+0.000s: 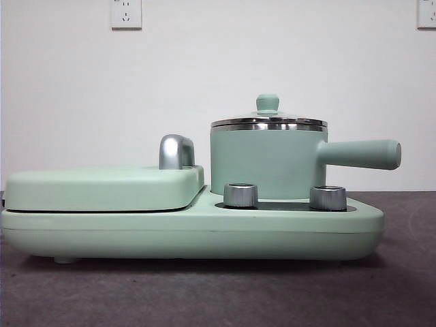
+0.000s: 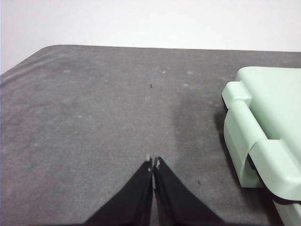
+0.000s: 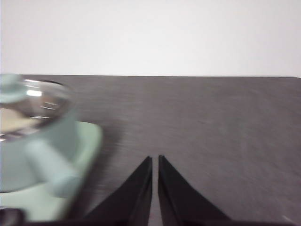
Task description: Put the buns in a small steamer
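The small steamer (image 1: pixel 269 163), a mint-green pot with a steel rim and a straight side handle, stands on the right of the mint-green cooker base (image 1: pixel 191 231). Its lid with the green knob (image 1: pixel 268 103) is on. It also shows blurred in the right wrist view (image 3: pixel 33 136), where something pale shows through the glass lid. No bun shows clearly in any view. My left gripper (image 2: pixel 153 164) is shut and empty over the grey table, beside the cooker's end (image 2: pixel 258 136). My right gripper (image 3: pixel 155 159) is shut and empty, beside the steamer's handle (image 3: pixel 51 169).
The flat mint-green griddle lid (image 1: pixel 102 187) with its chrome handle (image 1: pixel 176 151) covers the cooker's left half. Two chrome control knobs (image 1: pixel 240 195) stand in front of the steamer. The grey table (image 2: pixel 94 117) stretches around the cooker. A white wall stands behind.
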Action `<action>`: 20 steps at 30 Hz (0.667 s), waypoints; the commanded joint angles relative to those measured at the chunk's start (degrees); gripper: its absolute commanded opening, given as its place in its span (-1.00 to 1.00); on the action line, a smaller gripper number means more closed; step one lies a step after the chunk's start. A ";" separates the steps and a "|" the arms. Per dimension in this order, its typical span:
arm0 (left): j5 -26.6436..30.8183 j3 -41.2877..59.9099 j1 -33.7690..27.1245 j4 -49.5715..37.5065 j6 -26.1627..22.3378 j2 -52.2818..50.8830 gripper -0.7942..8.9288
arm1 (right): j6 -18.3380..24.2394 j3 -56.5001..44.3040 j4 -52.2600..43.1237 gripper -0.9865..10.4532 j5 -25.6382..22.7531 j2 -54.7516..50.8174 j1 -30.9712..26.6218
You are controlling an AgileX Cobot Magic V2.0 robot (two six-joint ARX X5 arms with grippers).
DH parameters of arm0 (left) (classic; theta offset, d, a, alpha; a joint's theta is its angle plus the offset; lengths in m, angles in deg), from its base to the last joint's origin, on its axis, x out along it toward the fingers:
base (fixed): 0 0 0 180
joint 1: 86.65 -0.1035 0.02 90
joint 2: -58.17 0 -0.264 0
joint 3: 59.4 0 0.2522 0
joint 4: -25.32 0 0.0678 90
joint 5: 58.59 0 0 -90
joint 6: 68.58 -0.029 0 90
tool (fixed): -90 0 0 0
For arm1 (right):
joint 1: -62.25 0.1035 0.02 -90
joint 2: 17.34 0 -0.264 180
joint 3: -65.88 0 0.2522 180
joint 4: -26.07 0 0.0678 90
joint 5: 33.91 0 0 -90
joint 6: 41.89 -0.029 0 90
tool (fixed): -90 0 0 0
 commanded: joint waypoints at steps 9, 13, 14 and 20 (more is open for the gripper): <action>0.15 1.14 -0.11 0.28 -0.39 -0.07 -0.82 | 0.20 -15.45 -13.05 -0.79 -0.63 -4.00 -5.64; 0.15 1.14 -0.11 0.28 -0.39 -0.07 -0.82 | 0.17 -16.85 -11.37 -0.79 -0.90 -4.00 -6.58; 0.15 1.14 -0.11 0.28 -0.39 -0.07 -0.82 | 0.20 -16.85 -10.58 -0.79 -1.31 -4.00 -6.82; 0.15 1.14 -0.11 0.28 -0.39 -0.07 -0.82 | 1.33 -16.85 -9.68 -0.79 -2.01 -4.00 -7.30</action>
